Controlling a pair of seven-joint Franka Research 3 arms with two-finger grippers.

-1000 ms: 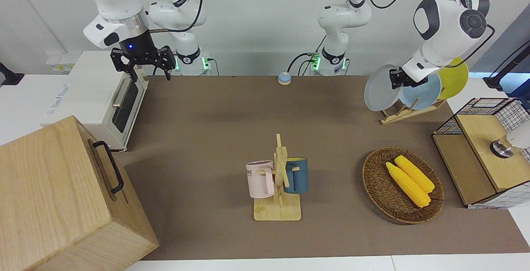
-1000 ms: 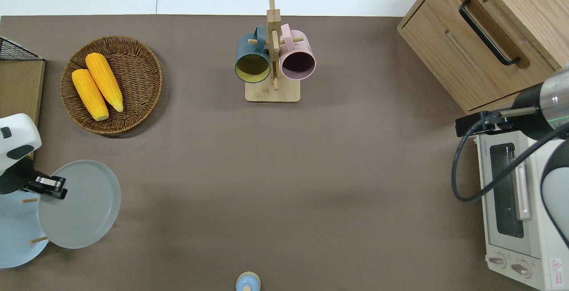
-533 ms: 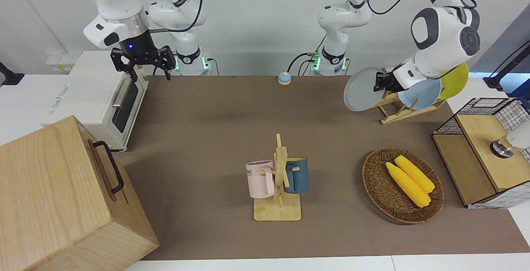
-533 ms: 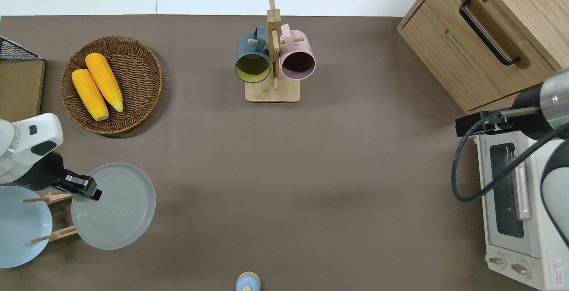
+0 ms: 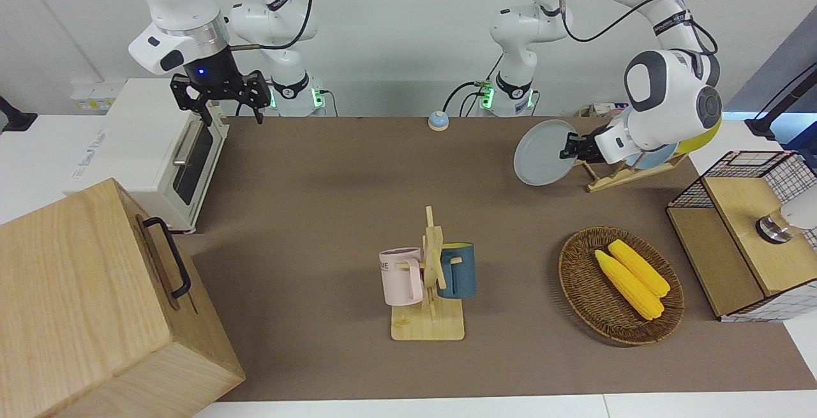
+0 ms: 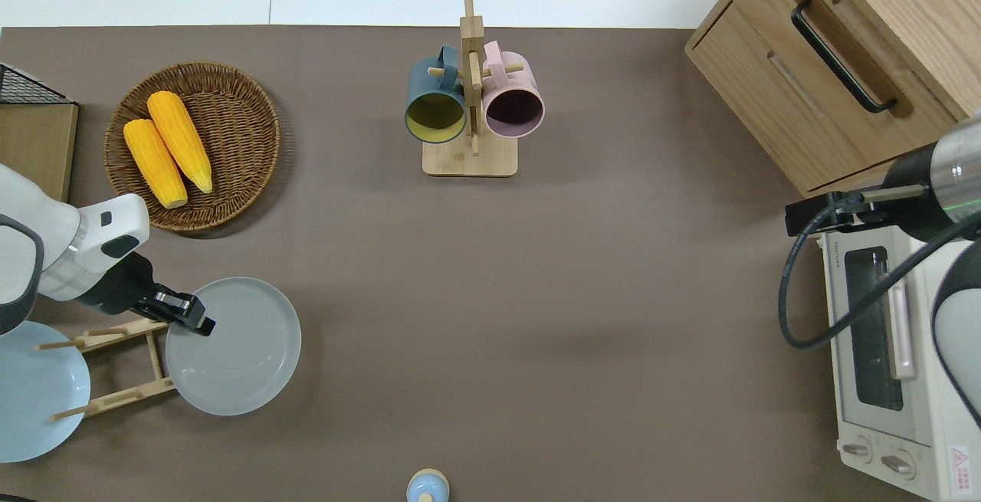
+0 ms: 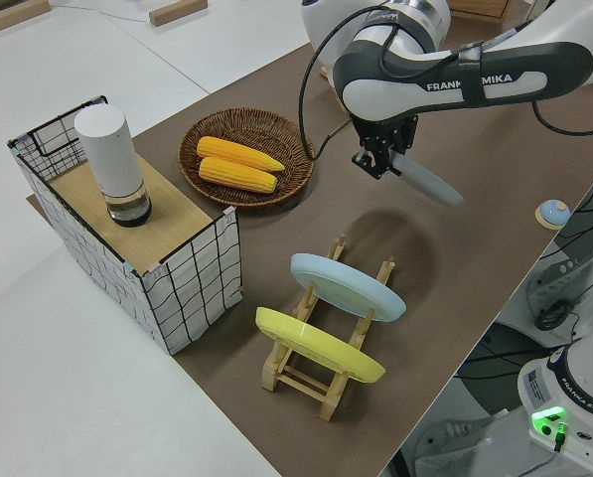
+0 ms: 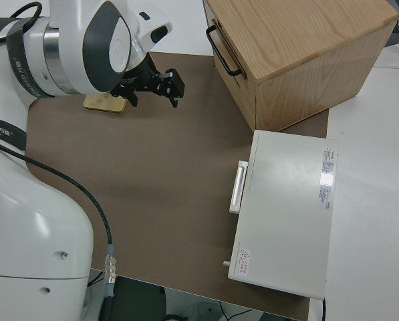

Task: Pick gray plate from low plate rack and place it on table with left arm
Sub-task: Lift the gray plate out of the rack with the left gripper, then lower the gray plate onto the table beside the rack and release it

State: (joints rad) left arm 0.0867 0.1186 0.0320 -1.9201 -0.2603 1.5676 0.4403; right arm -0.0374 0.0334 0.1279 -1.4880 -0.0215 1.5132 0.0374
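Gray plate [image 6: 234,356], the round pale shallow one, is now fully out of the low light-wood plate rack [image 6: 115,368]. You see it carried in the air over the brown matted table [image 6: 536,295], just beside the rack toward the middle of the table. Half a second ago it was overlapping the rack's pegs; one second ago it was leaning close against the light-blue round plate [image 6: 34,391]. So the pick step is done and the carry has begun.

Your white left arm [image 5: 664,86] has swung toward the table centre and lower, and its black left gripper [image 6: 186,312] is clamped on the plate's rim at the edge nearer the rack. In the left side view the plate [image 7: 427,181] hangs tilted, not flat, with its shadow on the matting below.

I judge that you need to level it and lower it onto bare matting. The light-blue plate and the yellow round plate [image 7: 321,346] remain in the rack. The right arm is parked, and its right gripper [image 5: 220,94] has the fingers spread apart.
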